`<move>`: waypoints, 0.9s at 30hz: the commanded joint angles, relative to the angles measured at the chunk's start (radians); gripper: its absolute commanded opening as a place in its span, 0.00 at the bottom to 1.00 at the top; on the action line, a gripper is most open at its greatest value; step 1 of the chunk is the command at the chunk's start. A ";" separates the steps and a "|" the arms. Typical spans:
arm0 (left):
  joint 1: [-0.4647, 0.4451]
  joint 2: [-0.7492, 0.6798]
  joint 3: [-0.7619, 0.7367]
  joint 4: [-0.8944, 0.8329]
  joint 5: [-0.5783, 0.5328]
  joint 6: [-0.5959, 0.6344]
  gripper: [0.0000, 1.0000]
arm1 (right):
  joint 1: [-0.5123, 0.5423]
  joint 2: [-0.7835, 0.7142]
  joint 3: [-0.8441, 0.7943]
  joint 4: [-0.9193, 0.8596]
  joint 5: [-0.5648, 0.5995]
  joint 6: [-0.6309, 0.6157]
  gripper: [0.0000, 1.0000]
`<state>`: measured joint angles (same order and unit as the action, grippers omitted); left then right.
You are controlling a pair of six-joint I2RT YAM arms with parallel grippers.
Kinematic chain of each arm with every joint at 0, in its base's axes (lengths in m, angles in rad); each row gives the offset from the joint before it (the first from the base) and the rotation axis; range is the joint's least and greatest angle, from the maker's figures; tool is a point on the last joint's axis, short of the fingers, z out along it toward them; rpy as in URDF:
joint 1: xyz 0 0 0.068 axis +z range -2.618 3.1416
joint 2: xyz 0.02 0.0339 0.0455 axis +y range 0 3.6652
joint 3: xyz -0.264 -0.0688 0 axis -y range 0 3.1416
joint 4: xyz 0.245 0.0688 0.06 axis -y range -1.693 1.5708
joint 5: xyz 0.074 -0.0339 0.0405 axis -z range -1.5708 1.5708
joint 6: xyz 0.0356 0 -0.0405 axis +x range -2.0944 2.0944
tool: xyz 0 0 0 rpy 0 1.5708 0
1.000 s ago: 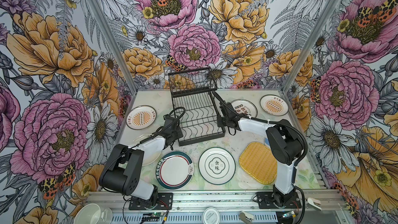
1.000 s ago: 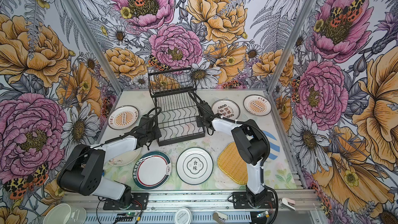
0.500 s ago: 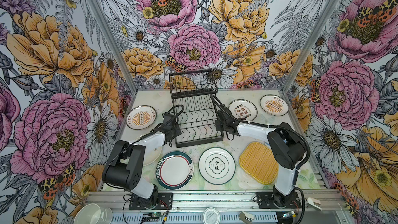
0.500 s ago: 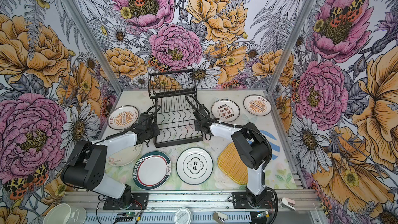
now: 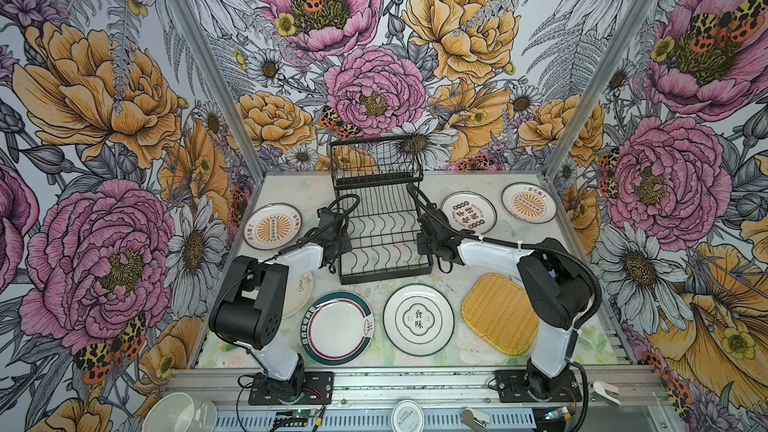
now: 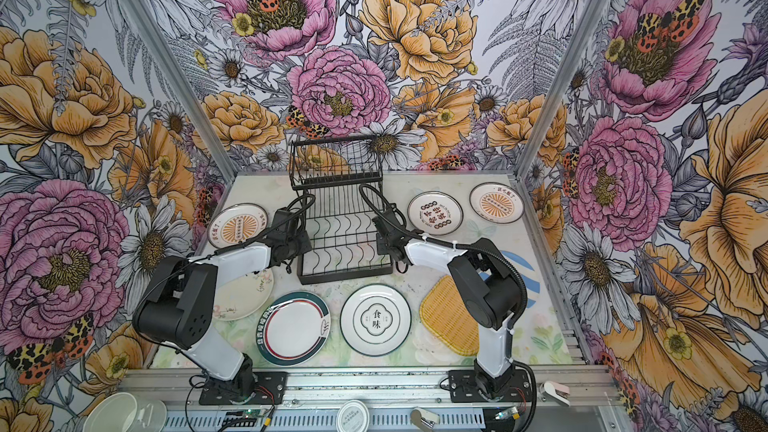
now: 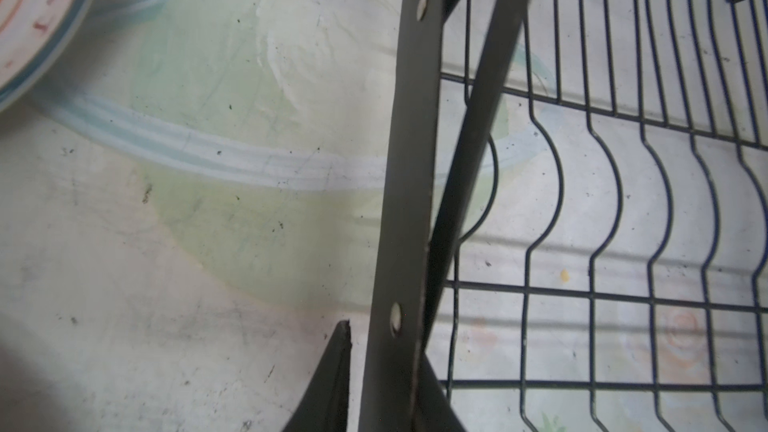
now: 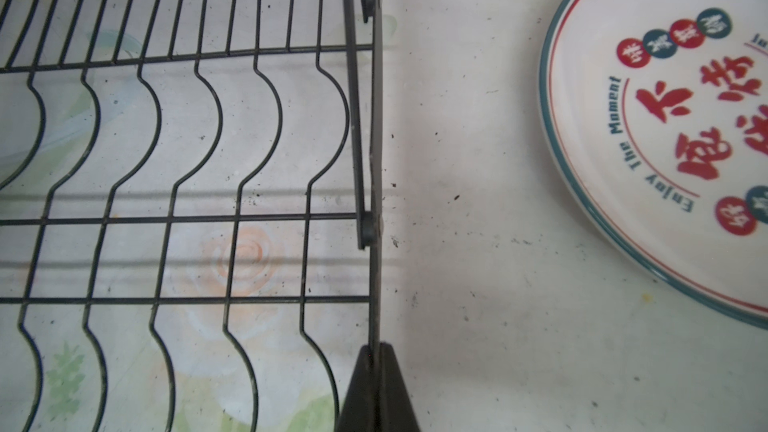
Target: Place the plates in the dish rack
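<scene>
Table [image 5: 478, 184] is pale and flower-printed. Rack [image 5: 384, 234] stands at its middle towards the back, with the upper tier at the far end and the wavy lower grid nearer. Both arms reach in low, one at each side of the rack. Plates lie flat around it, all on the table:
- woven plate [image 5: 500, 320] at front right
- character plate [image 5: 417, 320] at front middle
- green-rimmed plate [image 5: 337, 328] at front left
- cream plate [image 6: 243, 297] partly under the left arm
- striped plate [image 6: 525, 280] mostly behind the right arm
- sunburst plate [image 5: 272, 227] left of the rack
- red-lettered plate [image 5: 468, 218] and far sunburst plate [image 5: 528, 203] at back right

Left gripper [image 5: 340, 245] straddles the rack's left side bar [image 7: 407, 201]. A sliver of table shows beside one finger [image 7: 334, 376], and I cannot tell whether it pinches. Right gripper [image 8: 376, 353] is pressed together on the right side bar [image 8: 376, 160].
</scene>
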<state>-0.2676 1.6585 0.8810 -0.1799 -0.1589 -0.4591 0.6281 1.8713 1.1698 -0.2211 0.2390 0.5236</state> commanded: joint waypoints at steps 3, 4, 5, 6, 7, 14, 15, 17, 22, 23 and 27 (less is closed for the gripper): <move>-0.011 0.093 0.035 0.046 -0.009 0.031 0.14 | -0.001 -0.019 0.003 -0.057 0.030 0.058 0.00; -0.012 0.102 0.042 0.049 -0.006 0.032 0.14 | -0.002 -0.020 0.004 -0.057 0.032 0.057 0.00; -0.013 0.111 0.051 0.050 -0.003 0.035 0.14 | -0.002 -0.021 0.004 -0.058 0.034 0.058 0.00; -0.014 0.117 0.059 0.052 -0.002 0.038 0.14 | -0.001 -0.020 0.005 -0.057 0.033 0.058 0.00; -0.016 0.122 0.065 0.051 -0.002 0.040 0.14 | -0.002 -0.020 0.008 -0.057 0.031 0.057 0.00; -0.010 0.087 0.060 0.034 -0.008 0.038 0.30 | -0.002 -0.011 0.027 -0.057 -0.012 0.046 0.00; -0.009 0.075 0.057 0.029 -0.012 0.039 0.36 | -0.002 -0.013 0.030 -0.057 -0.018 0.044 0.00; -0.008 0.054 0.054 0.014 -0.024 0.040 0.43 | -0.003 -0.020 0.033 -0.057 -0.025 0.040 0.09; -0.008 0.000 0.046 0.001 -0.042 0.040 0.54 | -0.004 -0.037 0.040 -0.057 -0.039 0.038 0.25; -0.008 -0.010 0.044 -0.002 -0.043 0.039 0.56 | -0.003 -0.042 0.042 -0.057 -0.044 0.037 0.27; -0.011 -0.064 0.039 -0.014 -0.042 0.037 0.62 | -0.003 -0.077 0.039 -0.059 -0.047 0.039 0.40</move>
<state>-0.2749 1.6493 0.9325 -0.1913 -0.1757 -0.4194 0.6224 1.8618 1.1774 -0.2806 0.2039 0.5568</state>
